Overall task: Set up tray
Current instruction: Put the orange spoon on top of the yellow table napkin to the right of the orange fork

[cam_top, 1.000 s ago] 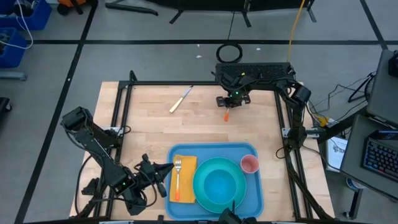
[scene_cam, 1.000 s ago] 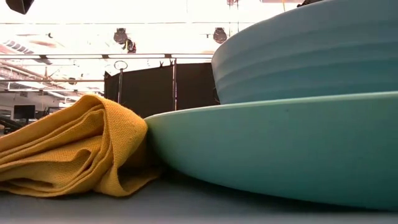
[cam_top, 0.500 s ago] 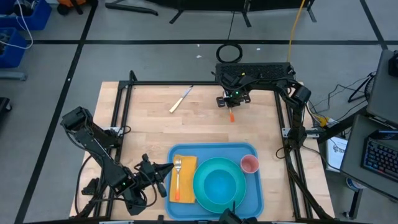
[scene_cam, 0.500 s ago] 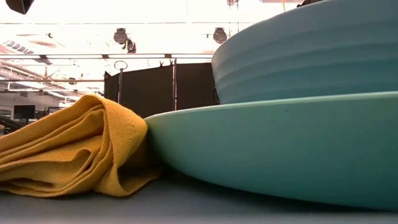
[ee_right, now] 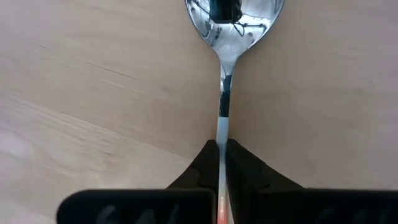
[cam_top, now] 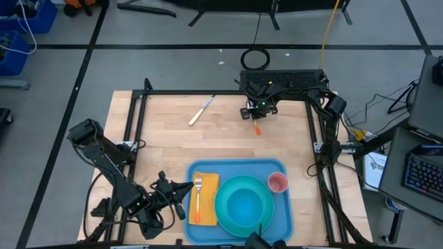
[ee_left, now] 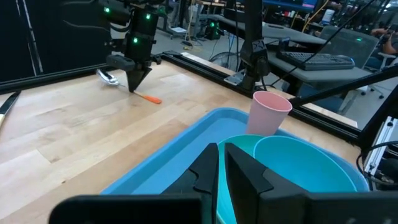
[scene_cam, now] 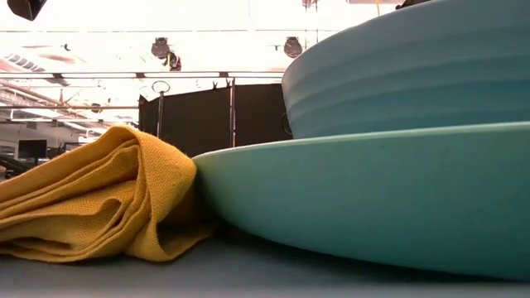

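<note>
Two dark fingers of the right gripper [ee_right: 222, 163] are pinched together on the thin stem of a shiny metal spoon with an orange handle [ee_right: 224, 74], lying on the pale wooden table [cam_top: 228, 138] at its far edge. Near the front, the left gripper [ee_left: 221, 167], fingers nearly together, hovers over the large flat blue plastic tray [cam_top: 280, 214].

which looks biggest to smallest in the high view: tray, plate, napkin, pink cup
1. tray
2. plate
3. napkin
4. pink cup
</note>
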`<action>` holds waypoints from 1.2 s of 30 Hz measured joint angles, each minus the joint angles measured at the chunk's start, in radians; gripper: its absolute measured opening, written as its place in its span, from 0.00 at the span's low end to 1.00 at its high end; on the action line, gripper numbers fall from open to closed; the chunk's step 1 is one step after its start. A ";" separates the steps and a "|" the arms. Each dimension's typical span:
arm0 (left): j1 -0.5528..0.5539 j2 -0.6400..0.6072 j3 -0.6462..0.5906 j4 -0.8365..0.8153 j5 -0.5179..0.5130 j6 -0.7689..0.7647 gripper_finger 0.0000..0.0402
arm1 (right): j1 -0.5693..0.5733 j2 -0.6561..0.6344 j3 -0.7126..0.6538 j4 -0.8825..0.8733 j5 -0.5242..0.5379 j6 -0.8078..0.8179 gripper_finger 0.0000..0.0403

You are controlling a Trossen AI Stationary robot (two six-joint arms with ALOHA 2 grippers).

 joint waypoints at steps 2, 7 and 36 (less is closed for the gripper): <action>0.000 0.000 0.000 0.000 0.001 0.000 0.08 | 0.003 -0.012 0.000 0.007 -0.003 -0.003 0.00; 0.000 0.000 0.000 -0.003 0.014 0.000 0.08 | 0.016 -0.028 0.000 0.014 -0.003 -0.007 0.00; 0.033 0.000 0.000 0.011 0.077 0.012 0.08 | 0.196 -0.314 0.002 0.194 0.004 -0.106 0.00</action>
